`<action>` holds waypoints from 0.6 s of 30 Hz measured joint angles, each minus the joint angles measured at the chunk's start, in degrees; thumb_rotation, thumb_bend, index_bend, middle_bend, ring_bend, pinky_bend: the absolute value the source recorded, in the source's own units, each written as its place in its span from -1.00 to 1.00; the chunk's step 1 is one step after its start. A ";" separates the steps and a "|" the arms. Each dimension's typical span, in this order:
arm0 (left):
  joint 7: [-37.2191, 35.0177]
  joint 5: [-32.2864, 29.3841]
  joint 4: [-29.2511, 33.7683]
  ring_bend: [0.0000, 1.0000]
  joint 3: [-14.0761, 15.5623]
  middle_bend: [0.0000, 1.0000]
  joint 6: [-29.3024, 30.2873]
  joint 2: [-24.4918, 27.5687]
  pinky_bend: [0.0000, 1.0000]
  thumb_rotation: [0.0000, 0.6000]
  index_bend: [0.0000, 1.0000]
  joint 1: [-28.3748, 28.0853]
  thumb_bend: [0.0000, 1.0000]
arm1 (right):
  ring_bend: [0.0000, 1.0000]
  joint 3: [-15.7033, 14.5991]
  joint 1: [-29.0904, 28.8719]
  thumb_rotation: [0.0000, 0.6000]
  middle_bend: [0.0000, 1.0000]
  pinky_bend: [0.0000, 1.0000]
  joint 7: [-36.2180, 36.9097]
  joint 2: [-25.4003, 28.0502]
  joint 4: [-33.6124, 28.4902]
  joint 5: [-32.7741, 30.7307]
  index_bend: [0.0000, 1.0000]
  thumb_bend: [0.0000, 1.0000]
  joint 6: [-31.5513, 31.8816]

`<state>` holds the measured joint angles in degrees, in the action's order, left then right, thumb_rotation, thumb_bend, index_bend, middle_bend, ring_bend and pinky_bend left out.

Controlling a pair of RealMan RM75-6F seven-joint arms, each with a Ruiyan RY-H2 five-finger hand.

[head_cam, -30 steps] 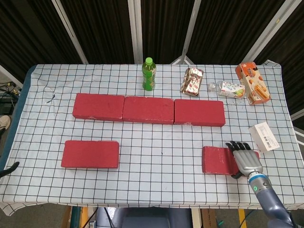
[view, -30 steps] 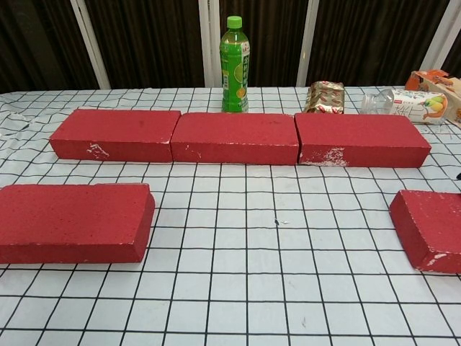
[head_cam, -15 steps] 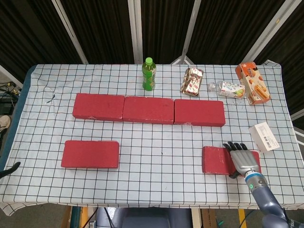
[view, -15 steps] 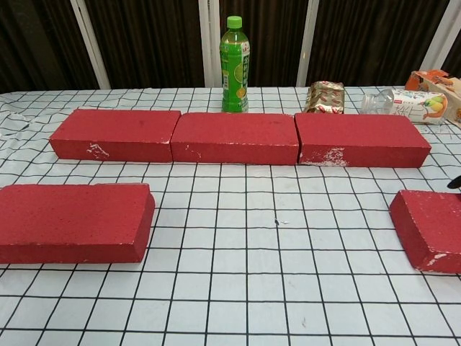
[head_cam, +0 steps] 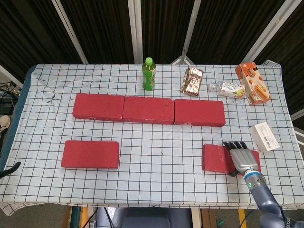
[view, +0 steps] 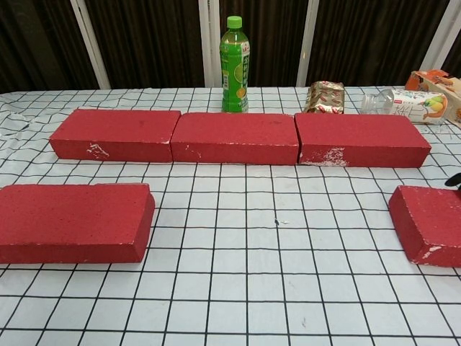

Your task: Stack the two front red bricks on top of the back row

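The right hand [head_cam: 242, 156] lies with its fingers spread over the front right brick [head_cam: 219, 158], which sits on the checked table [head_cam: 161, 152] just in front of the back row [head_cam: 148, 109].

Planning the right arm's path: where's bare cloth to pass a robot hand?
Free: the gap between the front left brick and front right brick, and the strip before the back row. Crowded: the far edge, from the green bottle to the orange carton.
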<state>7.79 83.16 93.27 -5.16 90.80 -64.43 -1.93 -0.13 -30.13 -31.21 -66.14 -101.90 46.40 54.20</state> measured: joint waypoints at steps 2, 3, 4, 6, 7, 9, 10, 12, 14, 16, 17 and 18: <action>0.11 -0.01 0.08 -1.00 0.02 -1.00 -0.03 0.00 -0.90 1.00 -0.87 0.00 -0.68 | -0.71 -0.16 -0.05 1.00 -0.61 -1.00 0.03 0.07 -0.13 0.08 -0.87 -0.69 0.25; 0.14 -0.02 0.12 -1.00 0.03 -1.00 -0.05 0.01 -0.90 1.00 -0.87 0.00 -0.68 | -0.68 -0.21 -0.07 1.00 -0.59 -1.00 0.02 0.12 -0.21 0.12 -0.84 -0.69 0.36; 0.18 -0.04 0.16 -1.00 0.04 -1.00 -0.06 0.01 -0.90 1.00 -0.87 0.01 -0.68 | -0.67 -0.28 -0.09 1.00 -0.58 -1.00 0.01 0.17 -0.29 0.17 -0.81 -0.69 0.53; 0.16 -0.04 0.19 -1.00 0.04 -0.99 -0.03 0.03 -0.90 1.00 -0.87 0.04 -0.68 | -0.64 -0.37 -0.09 1.00 -0.56 -1.00 -0.01 0.20 -0.36 0.42 -0.73 -0.69 0.91; 0.12 -0.03 0.21 -1.00 0.04 -0.99 0.01 0.04 -0.90 1.00 -0.87 0.05 -0.68 | -0.63 -0.42 -0.07 1.00 -0.54 -1.00 0.02 0.20 -0.45 0.64 -0.68 -0.69 1.26; -0.02 -0.15 0.26 -1.00 0.01 -0.99 0.01 0.09 -0.90 1.00 -0.86 0.10 -0.68 | -0.59 -0.45 -0.01 1.00 -0.50 -1.00 0.18 0.19 -0.56 1.11 -0.58 -0.68 1.76; -0.14 -0.24 0.31 -1.00 0.00 -0.99 -0.03 0.14 -0.90 1.00 -0.86 0.12 -0.68 | -0.58 -0.44 0.05 1.00 -0.48 -1.00 0.34 0.15 -0.60 1.50 -0.54 -0.66 2.09; -0.38 -0.35 0.39 -1.00 -0.02 -0.99 -0.07 0.25 -0.90 1.00 -0.86 0.15 -0.68 | -0.56 -0.42 0.16 1.00 -0.47 -1.00 0.53 0.08 -0.69 2.16 -0.48 -0.63 2.68; -0.58 -0.41 0.43 -1.00 -0.06 -0.99 0.00 0.36 -0.90 1.00 -0.86 0.23 -0.68 | -0.54 -0.38 0.23 1.00 -0.46 -1.00 0.59 0.12 -1.06 2.77 -0.44 -0.62 3.40; -0.77 -0.41 0.41 -1.00 -0.09 -0.99 0.08 0.40 -0.90 1.00 -0.86 0.27 -0.68 | -0.53 -0.26 0.19 1.00 -0.45 -1.00 0.49 0.39 -1.68 3.05 -0.43 -0.62 3.85; -0.85 -0.41 0.40 -1.00 -0.10 -0.99 0.10 0.42 -0.90 1.00 -0.86 0.29 -0.68 | -0.53 -0.13 0.11 1.00 -0.45 -1.00 0.31 0.67 -2.23 3.19 -0.42 -0.62 4.20; -0.93 -0.41 0.38 -1.00 -0.11 -0.99 0.10 0.44 -0.90 1.00 -0.86 0.30 -0.68 | -0.53 -0.01 0.02 1.00 -0.45 -1.00 0.08 0.93 -2.72 3.26 -0.42 -0.61 4.50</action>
<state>6.86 82.75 93.65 -5.26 90.90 -63.99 -1.63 -0.14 -30.10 -31.13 -65.21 -104.61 49.65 58.70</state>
